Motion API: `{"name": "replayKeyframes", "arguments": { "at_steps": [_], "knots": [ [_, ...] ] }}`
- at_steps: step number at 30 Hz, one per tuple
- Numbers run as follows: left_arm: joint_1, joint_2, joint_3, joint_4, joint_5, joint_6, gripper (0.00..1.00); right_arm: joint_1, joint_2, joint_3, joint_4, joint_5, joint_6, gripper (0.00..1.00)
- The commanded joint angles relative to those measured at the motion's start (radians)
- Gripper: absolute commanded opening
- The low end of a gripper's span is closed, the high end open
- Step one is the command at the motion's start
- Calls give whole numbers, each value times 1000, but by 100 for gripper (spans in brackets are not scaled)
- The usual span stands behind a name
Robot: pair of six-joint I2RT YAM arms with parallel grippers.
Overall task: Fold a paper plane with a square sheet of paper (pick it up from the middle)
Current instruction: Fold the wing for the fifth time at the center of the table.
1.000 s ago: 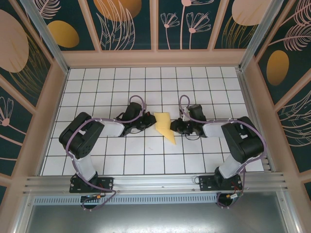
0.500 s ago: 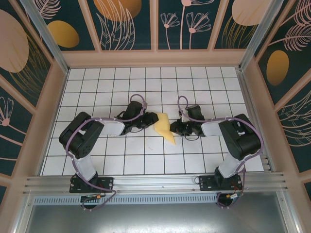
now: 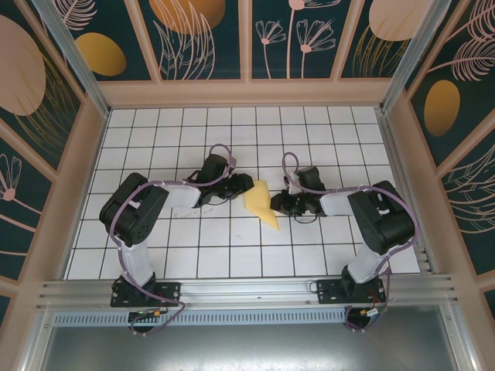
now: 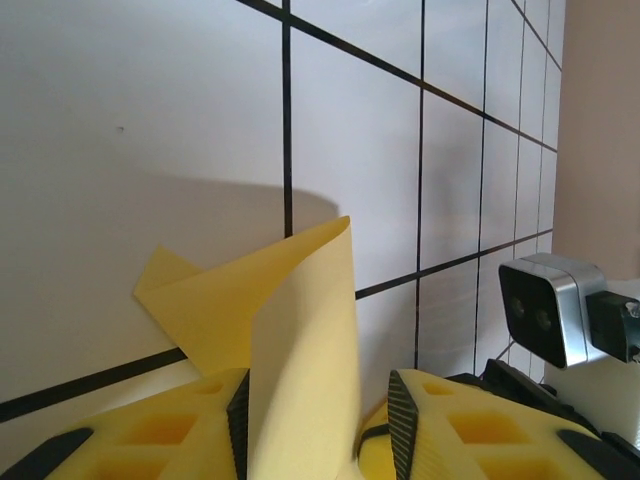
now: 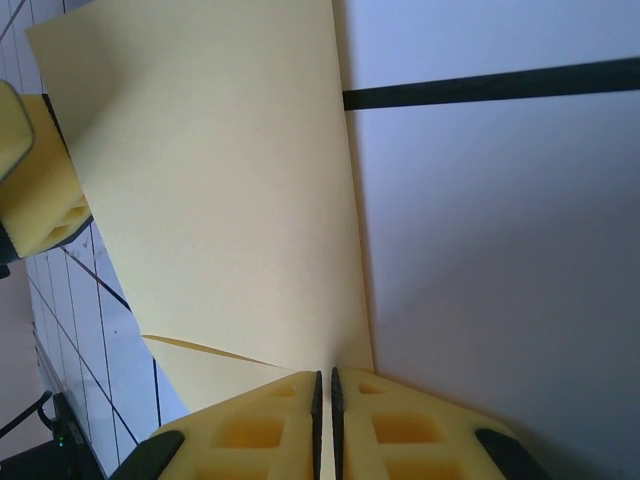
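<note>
Both arms (image 3: 139,212) black with grey links, purple cables (image 3: 287,164); yellow end effector fingers (image 4: 150,440).

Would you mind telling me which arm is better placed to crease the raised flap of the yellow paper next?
Left, probably. The left end effector stands open astride the raised flap; the right end effector is shut on an edge of the paper, anchoring it.

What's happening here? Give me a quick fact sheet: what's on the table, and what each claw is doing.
object: paper, yellow, partly folded, one flap raised
place: middle of the table, between both arms
left gripper: open, raised flap between its jaws
right gripper: shut on the paper's edge
folding: unfinished
</note>
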Motion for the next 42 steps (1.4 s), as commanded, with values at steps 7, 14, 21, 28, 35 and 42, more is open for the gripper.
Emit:
{"name": "replayKeyframes", "arguments": {
  "at_steps": [7,14,21,28,35,42],
  "knots": [
    [7,26,41,-54,-12,6,19,9,17,19,-12,5,-33,16],
    [7,28,69,-123,-55,27,0,9,-138,-1,1,46,-28,35],
    [9,9,113,-185,-48,40,0,104,-303,-83,54,295,-101,37],
    [27,8,132,-227,-21,42,0,297,-400,-181,209,602,-299,38],
    [28,6,136,-223,-5,44,0,479,-325,-190,253,803,-512,52],
    [28,4,130,-223,1,48,0,636,-133,-149,325,1079,-678,42]
  ]
}}
